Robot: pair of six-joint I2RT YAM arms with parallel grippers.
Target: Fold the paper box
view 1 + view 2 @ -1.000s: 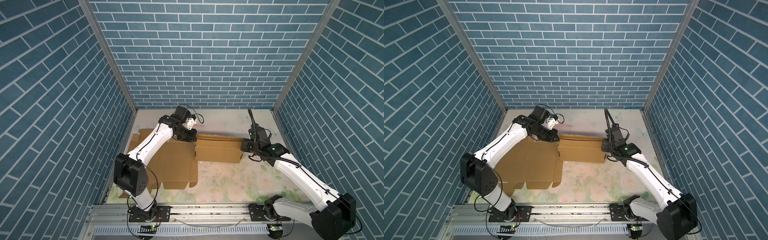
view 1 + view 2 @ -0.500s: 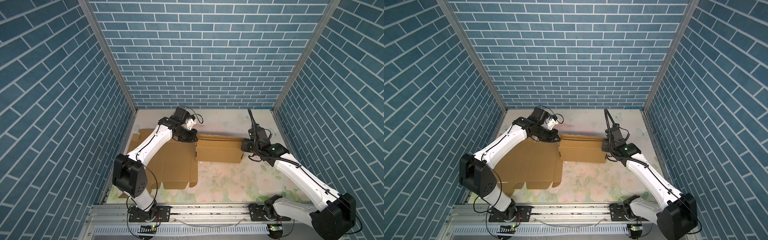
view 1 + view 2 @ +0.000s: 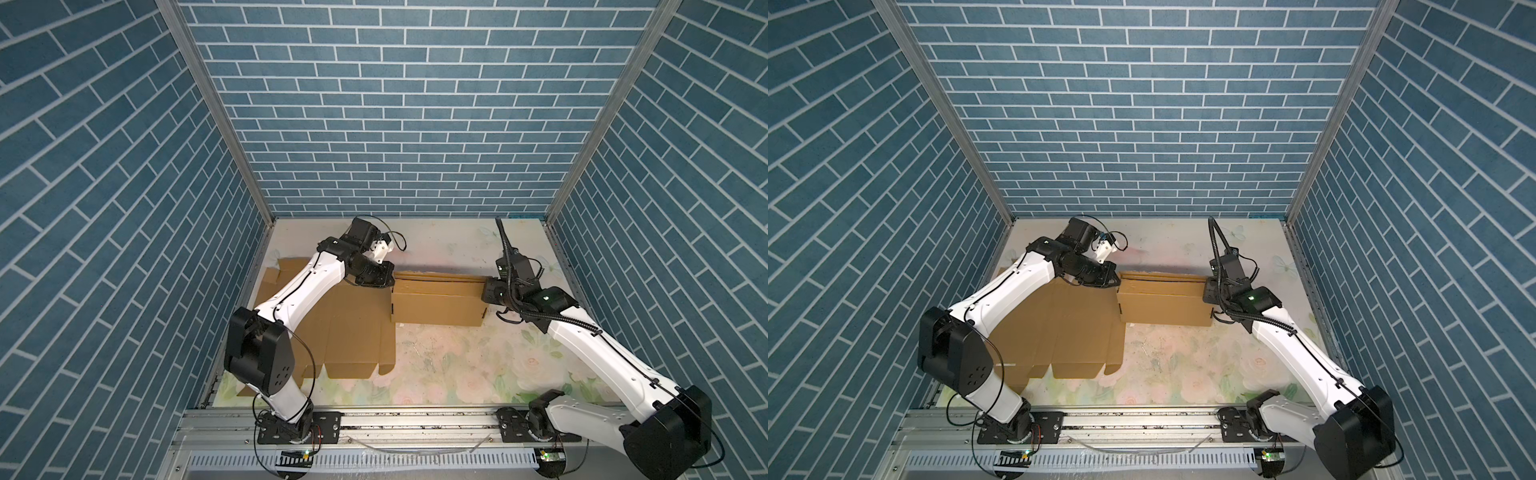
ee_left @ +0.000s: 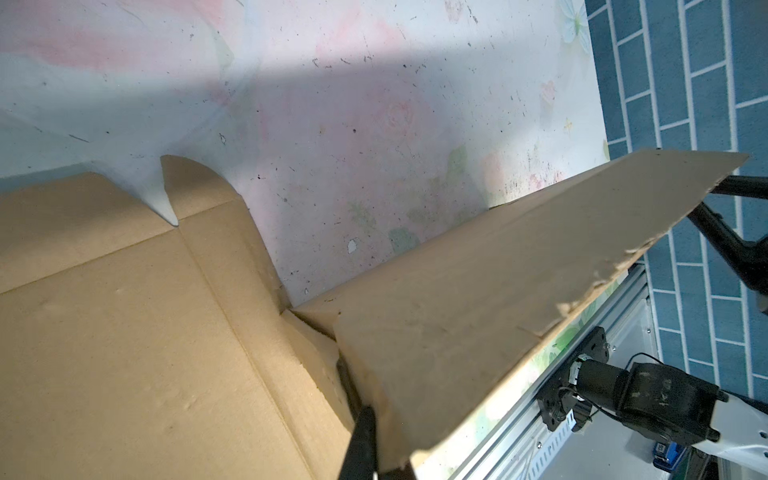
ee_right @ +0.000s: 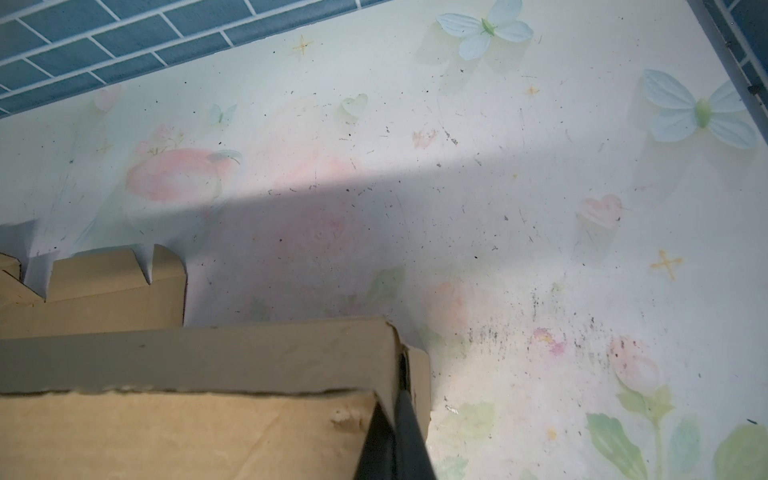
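Left gripper is clenched on the paper box, pinching one end of a raised panel at approx 11 o'clock of the table's middle. The right gripper is clenched on the same panel's other end, approx 1 o'clock. Blue brick walls w/ white mortar lines close the cell on three sides, w/ aluminium posts in the back corners. The table has a pale floral cover w/ roses, leaves and hearts, scuffed and peppered w/ dark specks. A band of shadow lies across it beyond the panel. A metal rail runs along the 6 o'clock edge, w/ both arm bases bolted to it. The box is a brown cardboard blank, mostly flat, covering the 7 to 10 o'clock part of the table under the left arm. Its panel is lifted off the table, creased lengthwise, and spans 11 to 1 o'clock between the grippers in both top views. Tabs w/ notches line the blank's 6 o'clock edge. In the wrist views a black finger presses the panel's corner, the panel's far edge is ragged, and a finger grips a torn corner. Pale blue butterflies are printed near the back wall.
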